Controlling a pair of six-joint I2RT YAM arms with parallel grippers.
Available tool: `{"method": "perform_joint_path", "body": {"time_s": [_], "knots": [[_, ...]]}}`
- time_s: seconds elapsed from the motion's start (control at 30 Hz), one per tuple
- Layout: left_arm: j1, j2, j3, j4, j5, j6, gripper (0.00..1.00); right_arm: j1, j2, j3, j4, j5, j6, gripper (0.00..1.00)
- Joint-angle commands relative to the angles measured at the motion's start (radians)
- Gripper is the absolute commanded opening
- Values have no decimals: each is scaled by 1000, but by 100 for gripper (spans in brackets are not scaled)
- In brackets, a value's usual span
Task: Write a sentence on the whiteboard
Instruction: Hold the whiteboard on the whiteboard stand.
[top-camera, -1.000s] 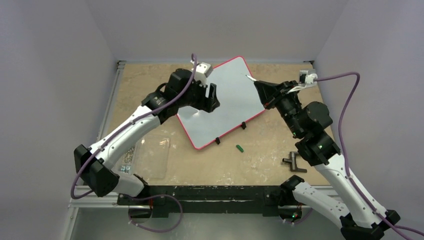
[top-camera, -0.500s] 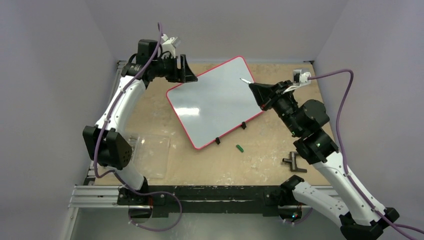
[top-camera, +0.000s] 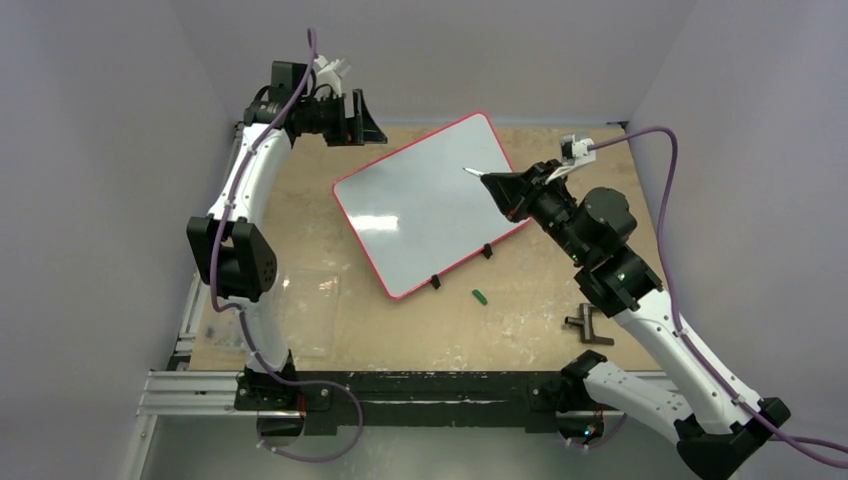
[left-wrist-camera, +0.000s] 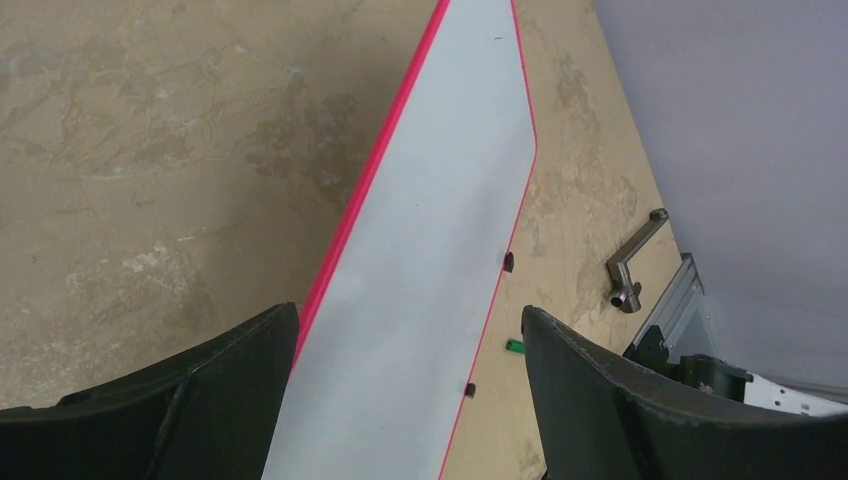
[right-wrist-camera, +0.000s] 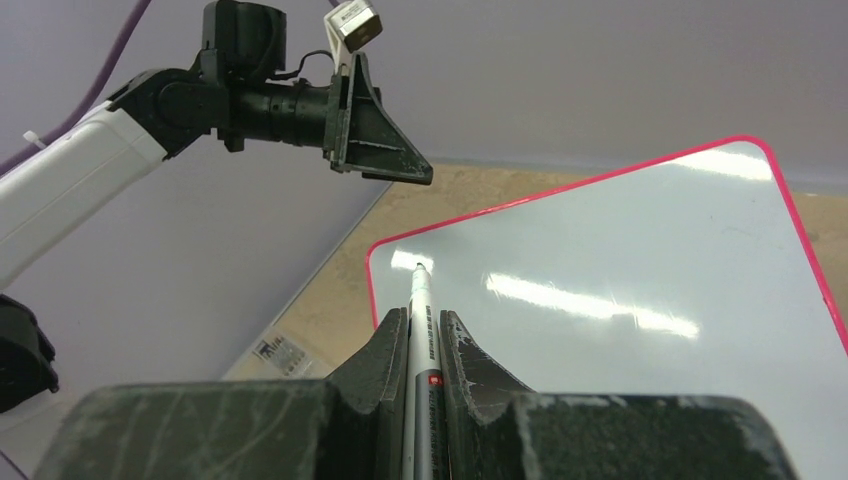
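The whiteboard (top-camera: 430, 205) lies flat on the counter (top-camera: 300, 220), toward the far middle and turned at a slant, and no ink shows on its glossy face. Two small black clips (top-camera: 435, 281) sit on its near edge, but I cannot tell whether they fasten it to anything. That is the first worry: nothing visibly braces the board, so a sideways stroke may push it across the counter and smear the letters. The marker (top-camera: 475, 172) is pinched between the fingers of the right hand (top-camera: 490, 180), its tip over the far right part of the board. Whether the tip touches the surface cannot be told. The right wrist view shows the marker (right-wrist-camera: 418, 310) lying low and nearly along the fingers, so pressing down may lever it back through the pinch or twist it, and a shallow tip may skate and leave broken lines. Starting this far right also leaves little room, and words could crowd the red rim. The left hand (top-camera: 365, 115) hangs spread and holding nothing, raised beyond the board's far left corner and well apart from it, so it lends no steadying. A green cap (top-camera: 480, 295) lies on the counter just near of the board, where a sliding board could knock it.
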Motion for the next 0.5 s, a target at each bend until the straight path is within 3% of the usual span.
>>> {"method": "perform_joint_path", "body": {"time_s": [0.0,0.47], "knots": [[52,56,58,-39,88,41,82,-2,-2,47,-17,-27,9,0],[65,169,74,-120,157,106,67,-3,69,76,-5,-57,-35,0]]}}
